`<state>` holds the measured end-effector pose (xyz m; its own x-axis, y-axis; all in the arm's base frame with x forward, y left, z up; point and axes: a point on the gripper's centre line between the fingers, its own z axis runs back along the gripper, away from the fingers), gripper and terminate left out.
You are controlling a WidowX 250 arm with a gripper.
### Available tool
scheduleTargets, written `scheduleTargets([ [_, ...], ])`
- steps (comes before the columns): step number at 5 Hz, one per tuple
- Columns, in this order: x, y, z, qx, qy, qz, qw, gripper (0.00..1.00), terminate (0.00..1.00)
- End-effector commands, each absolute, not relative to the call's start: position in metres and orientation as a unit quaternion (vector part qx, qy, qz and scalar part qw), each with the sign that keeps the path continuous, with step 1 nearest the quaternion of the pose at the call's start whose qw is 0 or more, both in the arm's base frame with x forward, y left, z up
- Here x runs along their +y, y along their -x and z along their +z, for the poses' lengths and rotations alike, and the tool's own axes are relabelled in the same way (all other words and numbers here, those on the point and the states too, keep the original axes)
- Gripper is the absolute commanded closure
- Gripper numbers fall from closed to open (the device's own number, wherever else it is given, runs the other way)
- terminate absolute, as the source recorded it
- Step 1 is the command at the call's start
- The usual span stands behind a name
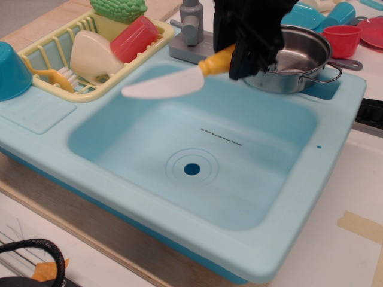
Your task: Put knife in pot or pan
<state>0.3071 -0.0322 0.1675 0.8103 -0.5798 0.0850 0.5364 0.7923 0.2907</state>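
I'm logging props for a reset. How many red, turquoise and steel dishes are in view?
Red: 3, the tipped red plastic cup in the yellow rack, upright red cup, red plate.
Turquoise: 3, the bowl, plate, cup.
Steel: 1, the round shiny steel pot.
Total: 7.

Bright, even light is falling from overhead, giving the light-blue sink (335, 113) only soft, faint shadows along its inner walls. The steel pot (293, 57) is throwing sharp white glints and mirroring dark shapes on its inner wall. The black gripper (242, 60) is reading as a nearly featureless dark mass, its detail lost. The white blade of the knife (173, 82) is showing slightly soft, smeared edges. The picture is looking a little grainy, with the far corners softening and no strong bending at the edges
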Motion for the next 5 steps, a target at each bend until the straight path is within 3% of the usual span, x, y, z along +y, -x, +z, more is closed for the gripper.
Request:
scheduleTargets([
  [1,-0.048,-0.340,0.195,-0.124,-0.136,-0.337,0.923,1.00,0.00],
  [3,-0.073,-0.389,0.193,-0.106,-0.118,-0.387,0.908,1.00,0.00],
  [4,-0.077,-0.392,0.189,-0.094,-0.100,-0.394,0.909,0.00,0.00],
  [5,-0.073,-0.383,0.191,-0.100,-0.102,-0.379,0.914,0.00,0.00],
])
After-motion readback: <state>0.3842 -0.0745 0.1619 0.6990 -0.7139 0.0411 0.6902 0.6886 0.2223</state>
